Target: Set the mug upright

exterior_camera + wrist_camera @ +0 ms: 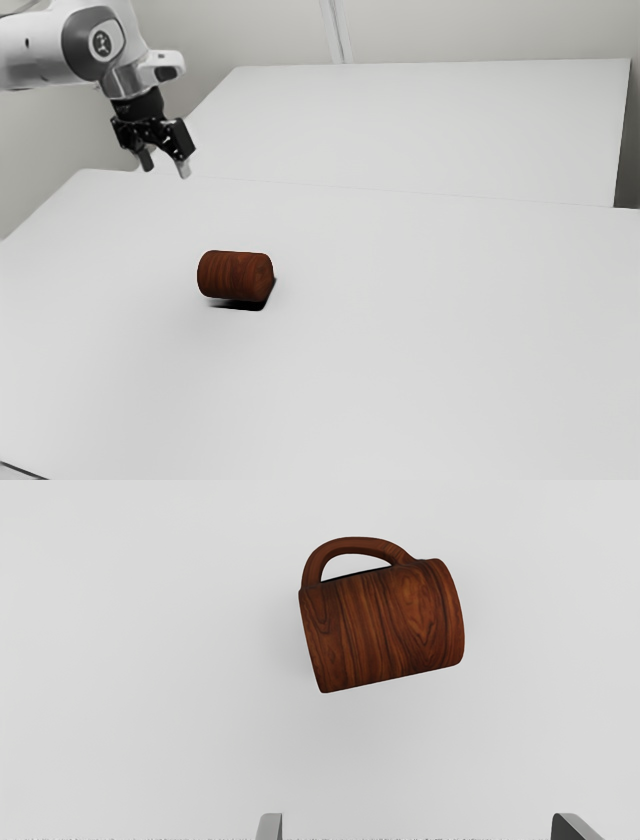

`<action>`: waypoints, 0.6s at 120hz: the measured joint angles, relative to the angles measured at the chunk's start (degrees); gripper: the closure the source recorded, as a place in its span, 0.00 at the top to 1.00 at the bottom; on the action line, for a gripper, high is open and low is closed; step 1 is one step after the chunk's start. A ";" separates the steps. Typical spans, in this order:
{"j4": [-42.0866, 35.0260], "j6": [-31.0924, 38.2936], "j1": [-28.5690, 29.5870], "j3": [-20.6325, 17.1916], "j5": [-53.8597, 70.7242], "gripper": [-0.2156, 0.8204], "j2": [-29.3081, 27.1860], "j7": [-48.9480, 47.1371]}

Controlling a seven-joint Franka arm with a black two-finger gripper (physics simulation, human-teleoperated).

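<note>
- The mug point(382, 625) is seen lying on its side, its wall marked with dark wood grain; it is not held by anything.
- Its handle point(350, 545) is seen in the wrist view, set on the side of the mug away from the fingers point(270, 827).
- In the exterior view a dark shadow point(238, 305) is cast just beside and under the mug.
- The mug is borne by a white table point(420, 350), left of the middle in that view.
- The gripper point(166, 168) is held above the table, well apart from the mug, toward the exterior view's upper left; its two fingers are spread, with a wide gap between them.
- The space between fingers and mug is backed by white tabletop in the wrist view.
- The arm point(35, 50) is brought in from the exterior view's upper left.
- Beyond the table, a second white surface point(420, 130) is seen, backed by a pale wall point(480, 30) with an upright strip point(338, 30).
- A thin dark line point(22, 470) is shown at the exterior view's lower left corner.
</note>
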 joint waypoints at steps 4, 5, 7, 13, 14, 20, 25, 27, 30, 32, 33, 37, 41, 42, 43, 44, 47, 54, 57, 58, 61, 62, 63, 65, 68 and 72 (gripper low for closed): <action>-0.38 0.07 0.22 0.11 0.06 0.77 -0.14 0.29; -0.50 0.08 0.13 0.30 0.03 0.77 -0.18 0.36; -0.69 0.12 0.03 0.63 -0.04 0.77 -0.24 0.50; -0.87 0.18 0.05 1.30 -0.40 0.77 -0.33 0.86; -0.89 0.18 0.08 1.38 -0.52 0.77 -0.29 0.91; -0.92 0.14 -0.05 2.53 -2.32 0.77 0.56 1.28; -0.79 -0.47 0.68 3.14 -4.94 0.77 1.71 1.59; -0.70 -0.80 1.20 3.29 -6.22 0.77 2.24 1.71; -0.62 -1.31 2.07 3.45 -8.14 0.77 3.07 1.91; -0.57 -1.65 2.60 3.52 -9.38 0.77 3.64 2.08; -0.55 -1.82 2.86 3.57 -10.15 0.77 4.03 2.22; -0.55 -2.43 3.87 3.99 -13.33 0.77 5.54 2.89; -0.66 -2.92 4.89 4.82 -16.59 0.77 7.22 3.71; -0.70 -3.02 5.11 5.00 -17.31 0.77 7.59 3.92; -0.73 -3.11 5.31 5.16 -18.00 0.77 7.94 4.13; -0.75 -3.20 5.51 5.29 -18.67 0.77 8.28 4.34; -0.82 -3.44 6.28 5.55 -20.61 0.77 9.35 4.96; -1.31 -3.93 8.26 5.80 -24.96 0.77 11.74 6.66; -1.77 -4.10 9.02 5.76 -26.50 0.77 12.63 7.40; -1.94 -4.15 9.29 5.73 -26.96 0.77 12.92 7.65; -2.33 -4.30 10.06 5.58 -28.15 0.77 13.81 8.40; -2.43 -4.34 10.29 5.53 -28.50 0.77 14.09 8.65; -2.51 -4.39 10.49 5.48 -28.83 0.77 14.36 8.91; -2.64 -4.48 10.86 5.39 -29.45 0.77 14.95 9.41; -2.78 -4.62 11.39 5.29 -30.39 0.77 15.77 10.15; -2.99 -4.78 11.95 5.17 -31.66 0.77 16.77 11.23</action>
